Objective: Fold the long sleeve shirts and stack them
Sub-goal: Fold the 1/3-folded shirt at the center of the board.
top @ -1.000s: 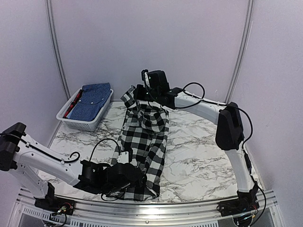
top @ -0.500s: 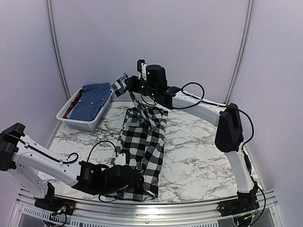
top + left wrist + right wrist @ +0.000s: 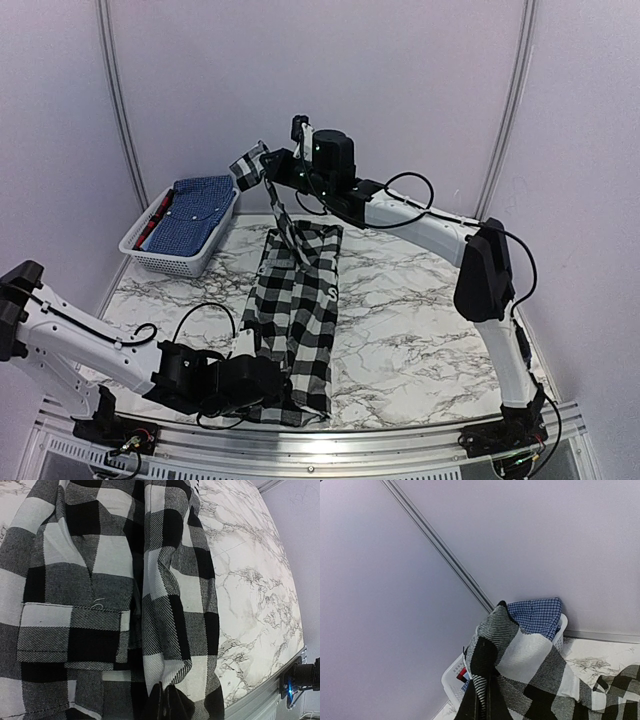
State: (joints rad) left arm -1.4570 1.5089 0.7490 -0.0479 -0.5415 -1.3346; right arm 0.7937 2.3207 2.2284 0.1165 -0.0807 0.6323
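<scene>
The top camera is looking down over the table (image 3: 420, 320). The wrist cameras are sitting close, all sharing the checked shirt (image 3: 295, 300).

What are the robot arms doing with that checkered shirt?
Two robot arms are handling a black-and-white checked shirt on the marble table. The right gripper pinches one end and holds it up in the air at the far side. The left gripper pinches the other end, low by the near edge. The middle of the shirt lies on the table, partly folded so far. A blue shirt sits in the white basket at the far left.
</scene>
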